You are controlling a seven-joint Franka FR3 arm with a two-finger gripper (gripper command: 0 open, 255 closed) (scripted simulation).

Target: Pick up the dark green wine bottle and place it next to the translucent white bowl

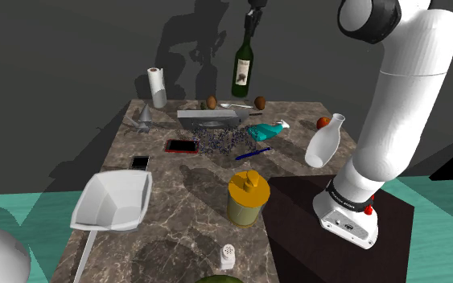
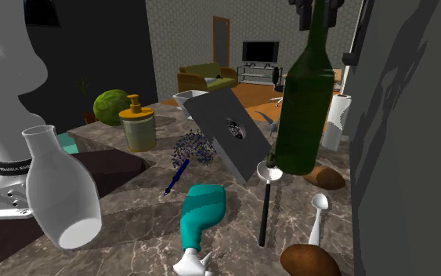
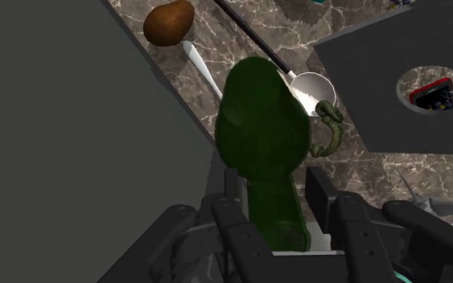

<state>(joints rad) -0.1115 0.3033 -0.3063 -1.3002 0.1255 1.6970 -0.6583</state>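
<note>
Shoulder view first: the dark green wine bottle [image 1: 243, 71] is held upright by its neck in the pincer [image 1: 253, 18], high over the far edge of the bench [image 1: 176, 225], its base clear of the marbled top. A pale label with a dark smudge is carried on its body; no writing can be read on it. The translucent white bowl [image 1: 113, 201] is found well apart from it, at the near corner on the shoulder view's left, with a yellow jar [image 1: 248, 197] near it.

Second exterior view next: the dark green wine bottle [image 2: 301, 110] is seen close up, hanging from the pincer [image 2: 314, 11] above a ladle [image 2: 264, 212], and a grey wall is seen to the right of it.

Wrist view last: the fingers [image 3: 236, 213] are clamped on the neck from both sides. The dark green wine bottle [image 3: 261, 120] is viewed from above. The ladle's cup [image 3: 311, 87] and a brown potato [image 3: 168, 22] are picked out on the bench below.
</note>
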